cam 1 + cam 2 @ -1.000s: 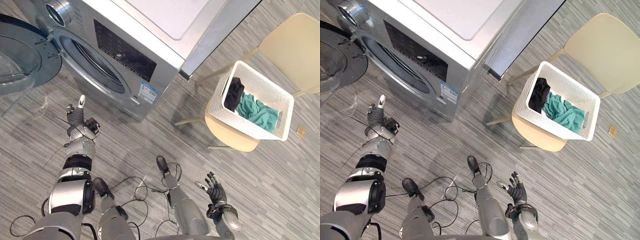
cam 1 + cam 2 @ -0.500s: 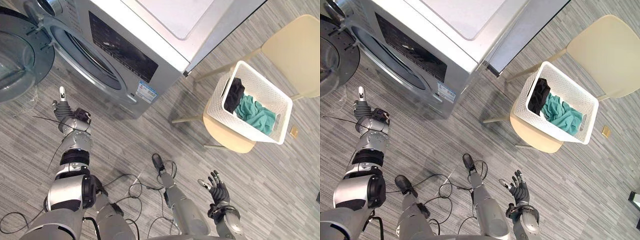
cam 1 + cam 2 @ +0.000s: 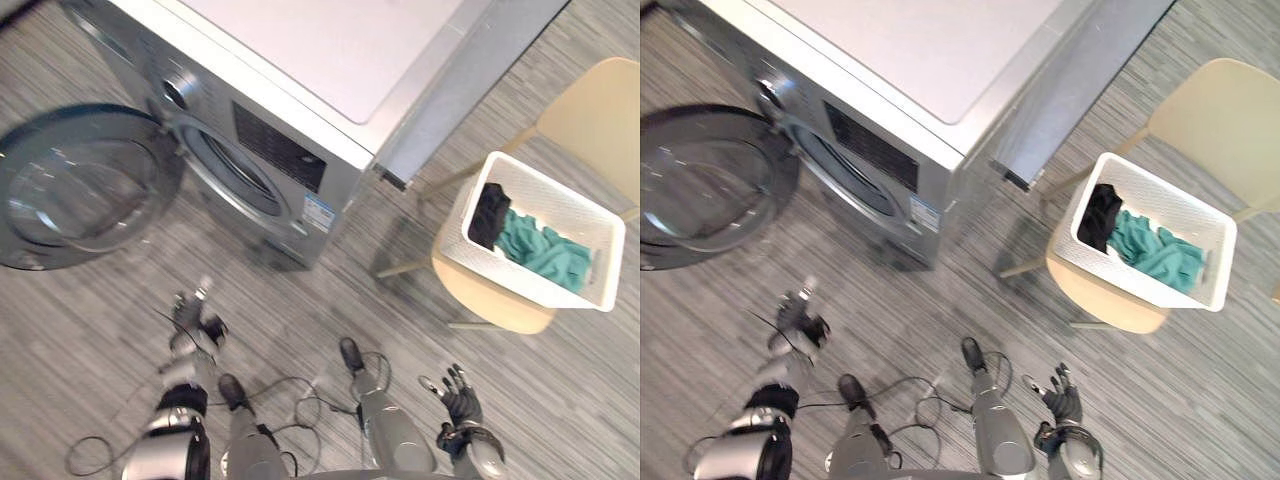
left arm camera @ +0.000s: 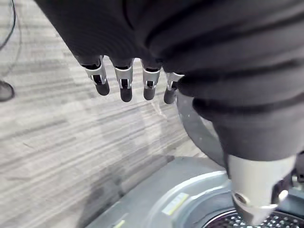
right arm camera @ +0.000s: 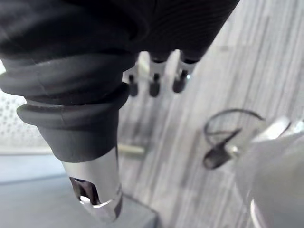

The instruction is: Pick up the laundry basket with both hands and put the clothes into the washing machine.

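Left hand [image 3: 190,320] and right hand [image 3: 460,398] spread, empty: we should face the white perforated plastic laundry basket [image 3: 556,190], gripping opposite rims.

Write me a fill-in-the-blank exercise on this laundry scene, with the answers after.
The white perforated plastic laundry basket rests on the ____ of the cream chair.
In it, a teal cloth lies beside one that is ____.
The silver front-loading washing machine has its round glass door standing ____.
The left hand and the right hand hold ____.
Missing words: seat; black; open; nothing.
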